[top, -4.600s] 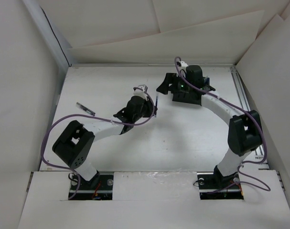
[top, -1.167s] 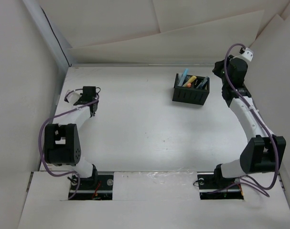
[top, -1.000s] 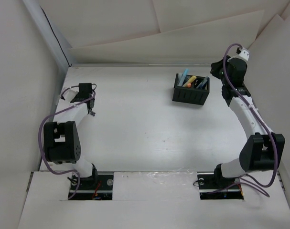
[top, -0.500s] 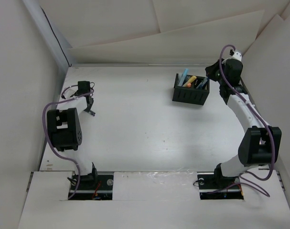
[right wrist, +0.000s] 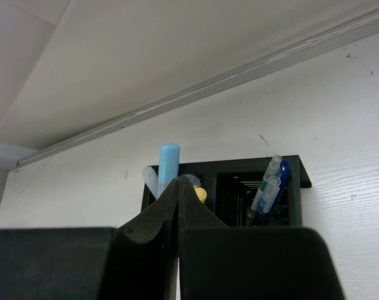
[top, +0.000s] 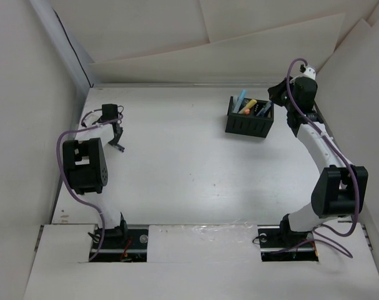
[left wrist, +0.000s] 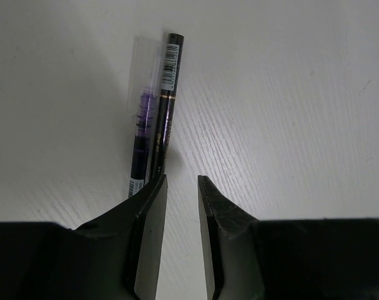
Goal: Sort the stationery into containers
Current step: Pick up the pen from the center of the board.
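Observation:
Two pens lie side by side on the white table in the left wrist view: a thin dark pen (left wrist: 165, 103) with a barcode, and a purple pen (left wrist: 141, 137) with a clear cap. My left gripper (left wrist: 182, 182) hangs just above their near ends. It is open by a narrow gap showing only bare table, and its left fingertip (left wrist: 153, 199) covers the pens' tips. The black organizer box (top: 248, 127) stands at the back right. It holds a light blue marker (right wrist: 168, 161) and a yellow one (right wrist: 201, 195) in one compartment, blue and clear pens (right wrist: 271, 184) in the other. My right gripper (right wrist: 178, 182) is shut and empty, right of the box.
White cardboard walls (top: 27, 112) close in the table on the left, back and right. A metal rail (top: 323, 144) runs along the right edge beside my right arm. Purple cables (top: 67, 134) loop off both arms.
My left gripper swung left from near the middle of the table to hang over the two pens. My right wrist shifted right and up. Little moved in the last half second.

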### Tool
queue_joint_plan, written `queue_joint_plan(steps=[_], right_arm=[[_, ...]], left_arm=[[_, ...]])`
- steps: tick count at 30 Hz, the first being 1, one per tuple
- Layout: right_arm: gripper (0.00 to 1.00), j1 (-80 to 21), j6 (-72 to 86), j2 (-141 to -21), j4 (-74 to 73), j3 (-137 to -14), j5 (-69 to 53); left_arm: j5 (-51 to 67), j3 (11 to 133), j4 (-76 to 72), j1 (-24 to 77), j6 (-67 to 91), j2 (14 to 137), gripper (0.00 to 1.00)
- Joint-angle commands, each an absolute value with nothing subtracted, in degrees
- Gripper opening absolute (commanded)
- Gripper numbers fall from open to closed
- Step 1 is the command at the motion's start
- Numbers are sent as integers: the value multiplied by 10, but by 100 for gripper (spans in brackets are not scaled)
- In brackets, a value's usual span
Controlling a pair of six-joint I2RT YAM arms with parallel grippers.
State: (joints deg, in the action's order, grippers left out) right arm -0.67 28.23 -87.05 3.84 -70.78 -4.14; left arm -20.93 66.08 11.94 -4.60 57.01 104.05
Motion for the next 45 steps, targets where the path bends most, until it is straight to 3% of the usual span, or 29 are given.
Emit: queue_joint_plan(steps=[1, 24, 27, 35, 41, 45], right_arm=[[2, -6, 275, -871, 58, -737, -48], [3, -11, 275, -876, 53, -737, -54], [7, -11, 275, -876, 53, -737, -54], [32, -11, 275, -866, 53, -737, -54], [37, -11, 275, -866, 53, -737, -54], [38, -11, 275, -866, 53, -737, -54]], left_arm=[[-207, 682, 140, -48, 563, 1041, 24], [-200, 677, 151, -48, 569, 1051, 21], [-185, 677, 146, -48, 562, 1051, 20], [-180, 682, 140, -37, 550, 1062, 18], [-192, 694, 140, -26, 544, 1072, 12], [-205, 706, 151, -20, 539, 1078, 4]])
